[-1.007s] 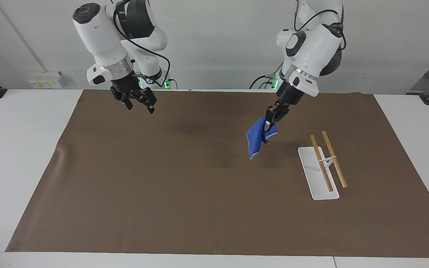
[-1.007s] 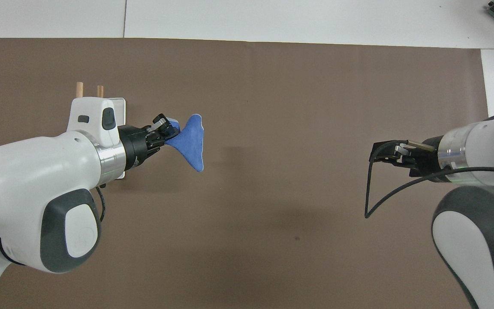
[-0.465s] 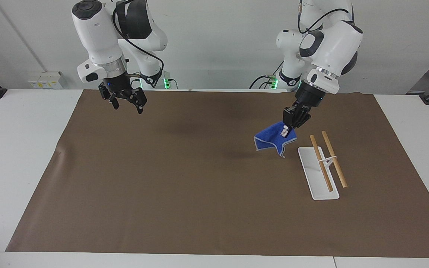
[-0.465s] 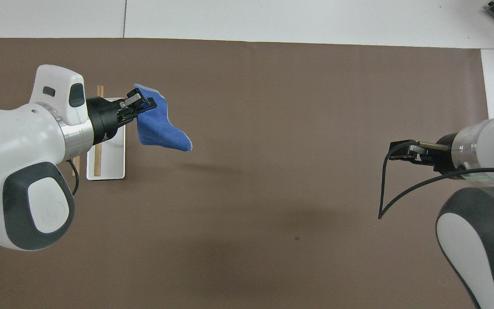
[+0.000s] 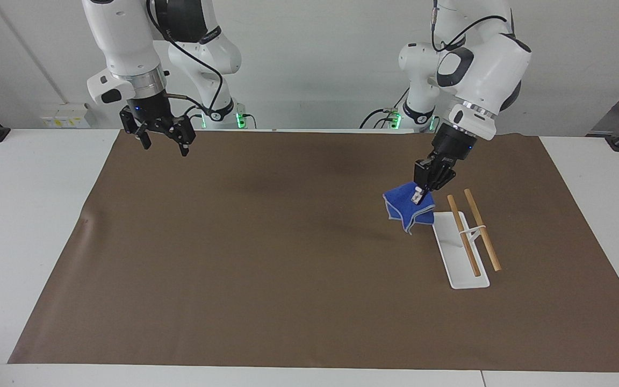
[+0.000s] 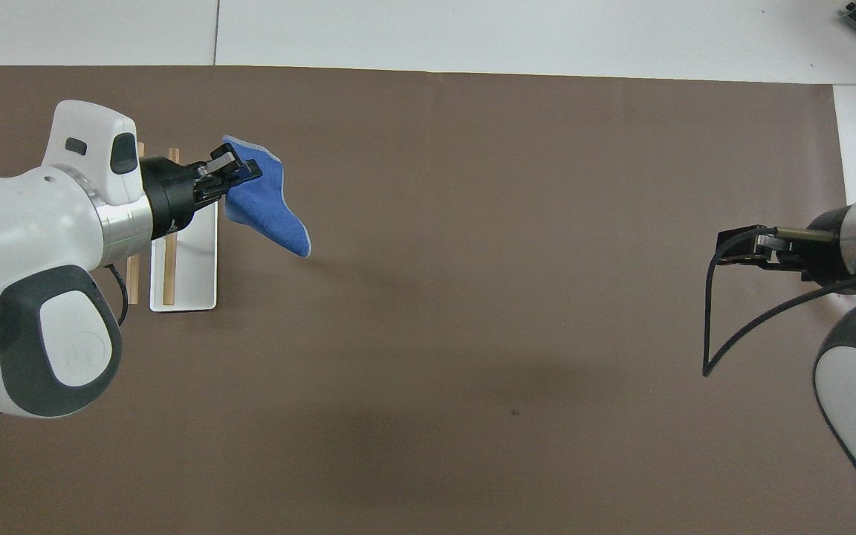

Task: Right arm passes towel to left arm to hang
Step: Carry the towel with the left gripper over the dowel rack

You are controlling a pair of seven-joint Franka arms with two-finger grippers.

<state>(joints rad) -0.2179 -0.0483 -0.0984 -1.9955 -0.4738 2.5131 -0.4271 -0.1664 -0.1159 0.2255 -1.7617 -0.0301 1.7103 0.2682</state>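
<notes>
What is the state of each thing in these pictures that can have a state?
Small bright-blue cloth towel: held in the air, hanging, not yet on the rack.
Left end effector: shut on the towel, above the brown mat beside the rack.
Right end effector: open, empty, above the mat's edge at its own end; this arm is drawing back.
White rack with two wooden bars: standing on the mat, bars bare.

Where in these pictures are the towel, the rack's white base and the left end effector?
towel [image 5: 402, 205]: facing view, blue face.
rack's white base [image 5: 452, 252]: facing view, bare plate.
left end effector [image 5: 419, 196]: facing view, fingertips, shut on towel.
</notes>
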